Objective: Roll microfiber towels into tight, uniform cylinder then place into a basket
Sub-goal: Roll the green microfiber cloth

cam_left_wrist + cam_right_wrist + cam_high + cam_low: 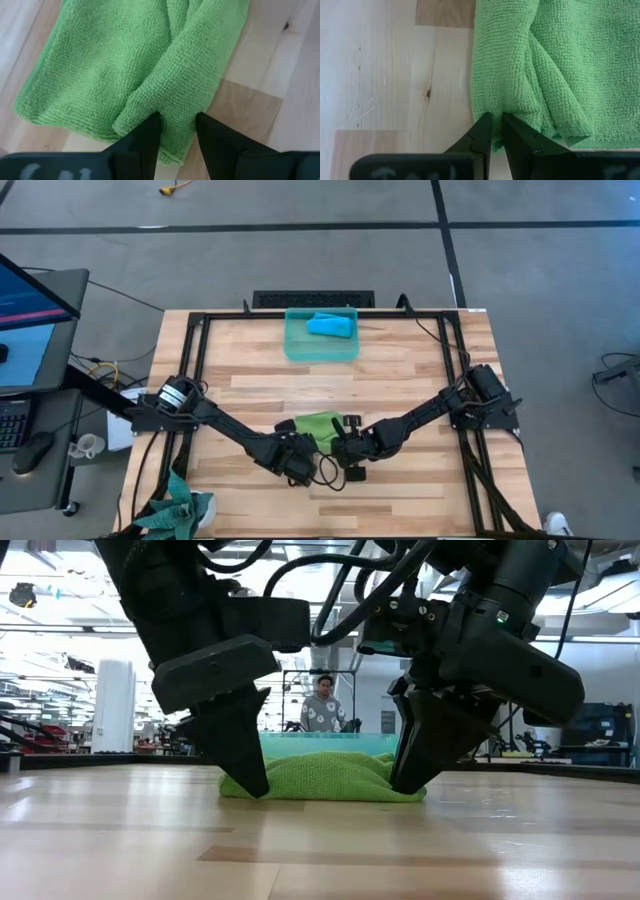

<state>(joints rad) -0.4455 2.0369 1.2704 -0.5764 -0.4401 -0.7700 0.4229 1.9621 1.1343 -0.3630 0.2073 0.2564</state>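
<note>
A lime green towel lies bunched in folds on the wooden table, near its middle. My left gripper is part open around a thick fold at the towel's near left corner. My right gripper is shut on the towel's near right corner. In the low view both grippers come down onto the towel, my left gripper on one end and my right gripper on the other. A sky blue towel lies rolled inside the teal basket at the far edge. My left gripper has its two fingers part open around a thick folded ridge of the green towel, several layers, at the towel's near end. The fingers slant steeply down from the near left. The towel rests on the table. My right gripper pinches the towel's corner edge in a narrow gap between its fingers, where folds gather. The fingers slant steeply down from the near right. The towel lies slack on the table there.
A dark teal cloth bundle hangs off the table's near left corner. Black frame rails run along the table's sides. A desk with a monitor stands to the left. A person stands beyond the far edge.
</note>
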